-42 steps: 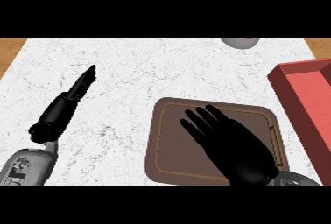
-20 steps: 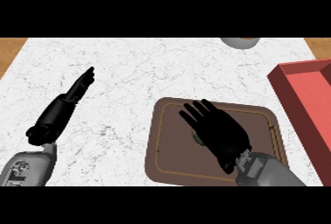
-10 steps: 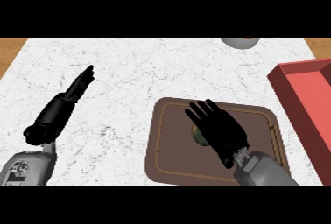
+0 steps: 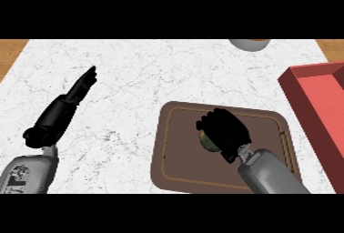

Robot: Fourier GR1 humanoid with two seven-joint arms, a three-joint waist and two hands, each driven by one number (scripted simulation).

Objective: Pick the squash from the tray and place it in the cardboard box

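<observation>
fingers (image 4: 215,118) of the right hand (image 4: 228,134) curl down round the squash (image 4: 206,141), which shows green at the hand's left side, at the middle of the tray (image 4: 176,159). the tray lies on the counter (image 4: 148,73), with the red box (image 4: 316,98) near its right. the left hand (image 4: 79,88) rests at the left, fingers straight, holding nothing. a grey bowl (image 4: 250,43) is at the far edge.

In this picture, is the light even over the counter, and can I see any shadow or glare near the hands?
Head view: the light lies evenly on the counter, with no glare spot. Head view: no distinct shadow shows beside the left hand. Head view: the right hand, black over the dark tray, curls round the squash and hides most of it.
</observation>
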